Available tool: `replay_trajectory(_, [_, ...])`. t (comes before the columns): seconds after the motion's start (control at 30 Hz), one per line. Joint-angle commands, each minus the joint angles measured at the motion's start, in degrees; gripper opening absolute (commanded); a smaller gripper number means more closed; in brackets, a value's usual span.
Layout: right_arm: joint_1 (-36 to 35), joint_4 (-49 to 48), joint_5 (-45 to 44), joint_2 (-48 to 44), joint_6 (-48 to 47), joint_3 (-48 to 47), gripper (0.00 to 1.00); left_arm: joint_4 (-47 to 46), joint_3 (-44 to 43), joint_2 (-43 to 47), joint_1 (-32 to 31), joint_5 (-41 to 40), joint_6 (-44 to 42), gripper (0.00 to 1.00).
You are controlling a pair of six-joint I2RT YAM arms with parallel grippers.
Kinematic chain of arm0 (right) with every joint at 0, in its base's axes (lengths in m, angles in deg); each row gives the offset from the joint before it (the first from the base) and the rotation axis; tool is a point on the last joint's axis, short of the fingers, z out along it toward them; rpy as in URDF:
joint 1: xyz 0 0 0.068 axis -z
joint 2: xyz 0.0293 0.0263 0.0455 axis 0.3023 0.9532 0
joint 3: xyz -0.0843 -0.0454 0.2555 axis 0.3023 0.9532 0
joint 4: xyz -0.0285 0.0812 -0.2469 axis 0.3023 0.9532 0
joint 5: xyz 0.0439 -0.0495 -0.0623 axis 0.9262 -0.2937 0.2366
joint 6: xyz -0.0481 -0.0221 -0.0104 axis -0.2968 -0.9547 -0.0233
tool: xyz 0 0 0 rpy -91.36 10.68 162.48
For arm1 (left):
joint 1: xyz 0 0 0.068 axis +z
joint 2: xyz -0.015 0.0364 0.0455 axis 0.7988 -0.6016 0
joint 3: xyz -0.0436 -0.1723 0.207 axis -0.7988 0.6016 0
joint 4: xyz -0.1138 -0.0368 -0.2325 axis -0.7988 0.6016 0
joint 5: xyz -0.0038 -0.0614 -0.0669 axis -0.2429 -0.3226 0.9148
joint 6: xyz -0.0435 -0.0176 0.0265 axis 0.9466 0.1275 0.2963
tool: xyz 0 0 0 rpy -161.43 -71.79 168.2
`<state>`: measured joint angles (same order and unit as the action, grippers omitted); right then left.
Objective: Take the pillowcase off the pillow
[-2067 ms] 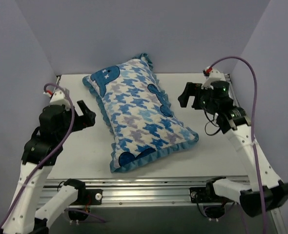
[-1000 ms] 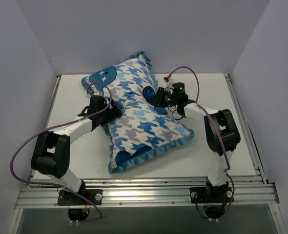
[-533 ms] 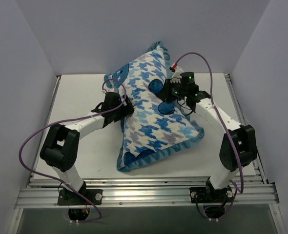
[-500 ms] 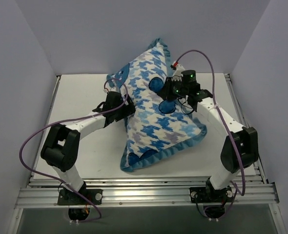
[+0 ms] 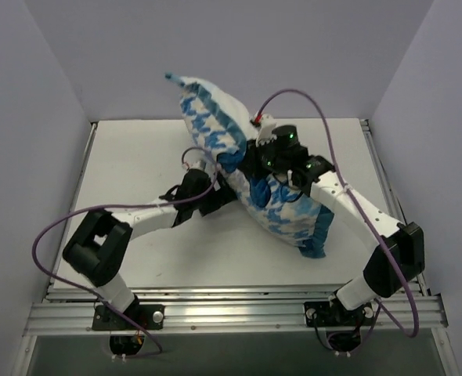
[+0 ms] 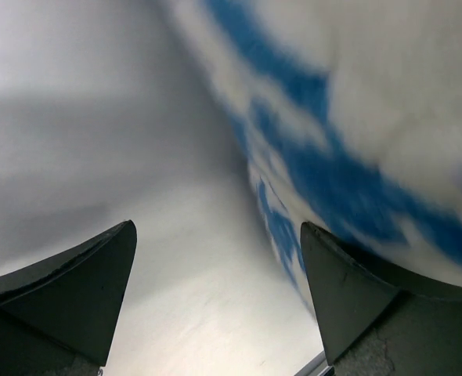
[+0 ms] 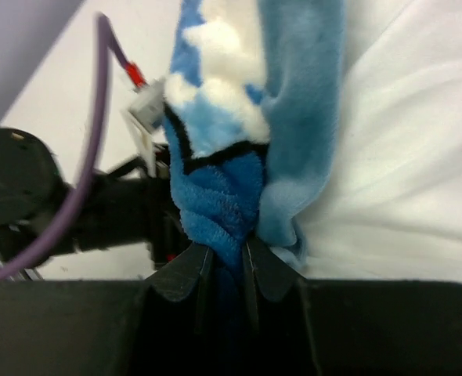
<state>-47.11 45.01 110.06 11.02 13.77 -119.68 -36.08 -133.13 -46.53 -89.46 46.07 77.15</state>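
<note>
The pillowcase (image 5: 282,207), blue and white houndstooth with a blue ruffle, stands tilted on edge, one corner high at the back and the other low at the front right. My right gripper (image 5: 250,162) is shut on a fold of its blue fabric (image 7: 219,211), the jaws pinching it (image 7: 225,262). White cloth (image 7: 403,164) lies beside the ruffle; I cannot tell whether it is the pillow or the case's inside. My left gripper (image 5: 218,197) sits low by the raised underside, open (image 6: 219,262), with only table between its fingers and blurred pillowcase (image 6: 356,149) above its right finger.
The white table (image 5: 129,157) is walled at the back and both sides. A metal rail (image 5: 231,305) runs along the near edge. The left arm's purple cable (image 7: 106,102) shows just behind the held fold.
The pillowcase has been lifted from lying flat to standing on edge, with its far corner raised. My right gripper closed on the fabric and rose; my left gripper slid right, beneath it.
</note>
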Motion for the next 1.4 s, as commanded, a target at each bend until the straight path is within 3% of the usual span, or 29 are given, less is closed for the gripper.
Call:
replay_trajectory(0.0, [-4.75,-5.20,-0.59,0.95,3.20,9.33,0.00,-5.47,10.96,8.06,1.72,-2.65,7.12,0.95])
replay_trajectory(0.1, [-9.49,-7.31,-2.18,2.00,5.31,13.30,0.00,-0.22,20.56,23.48,1.99,-5.81,7.22,0.94])
replay_trajectory(0.17, [-14.76,-7.23,-5.33,2.09,6.02,12.78,0.00,10.39,22.76,31.24,1.73,-7.21,6.52,0.94])
replay_trajectory(0.2, [-16.69,-6.36,-6.91,2.18,7.07,11.99,0.04,18.44,22.60,39.20,1.56,-9.48,5.47,0.94])
replay_trajectory(0.33, [-22.77,-3.19,-14.74,1.75,9.79,7.16,0.37,38.61,17.25,55.43,1.38,-16.79,3.62,0.94])
replay_trajectory(0.37, [-24.08,-2.67,-17.80,0.79,10.06,6.19,0.51,41.87,15.76,57.89,1.38,-18.19,3.27,0.94])
replay_trajectory(0.47, [-25.67,0.93,-21.25,-0.80,9.72,1.27,0.71,50.50,10.04,64.32,1.47,-21.98,1.95,0.94])
replay_trajectory(0.53, [-26.20,4.45,-25.38,-1.77,9.10,-2.95,0.77,53.23,6.61,65.82,1.47,-23.13,0.55,0.94])
replay_trajectory(0.67, [-26.47,8.32,-33.01,-5.19,11.19,-4.98,0.87,51.66,2.13,62.06,1.47,-22.78,-5.33,0.94])
replay_trajectory(0.83, [-23.24,17.37,-47.33,-11.68,18.66,-0.77,0.92,43.76,-3.85,47.48,1.47,-19.97,-13.86,0.94])
replay_trajectory(0.97, [-16.20,20.89,-45.95,-20.65,25.00,11.41,0.93,33.93,-10.95,32.57,1.47,-15.06,-19.48,0.94])
replay_trajectory(1.1, [-14.08,24.48,-47.70,-30.41,30.88,19.86,0.93,26.81,-16.24,21.83,0.68,-13.55,-22.30,0.94])
replay_trajectory(1.27, [-12.50,25.03,-45.34,-36.22,35.11,27.00,0.94,22.47,-15.29,13.54,0.41,-15.83,-19.07,0.94])
replay_trajectory(1.37, [-12.06,16.89,-40.78,-34.65,33.28,30.96,0.93,24.23,-9.59,12.91,1.20,-20.22,-14.15,0.94])
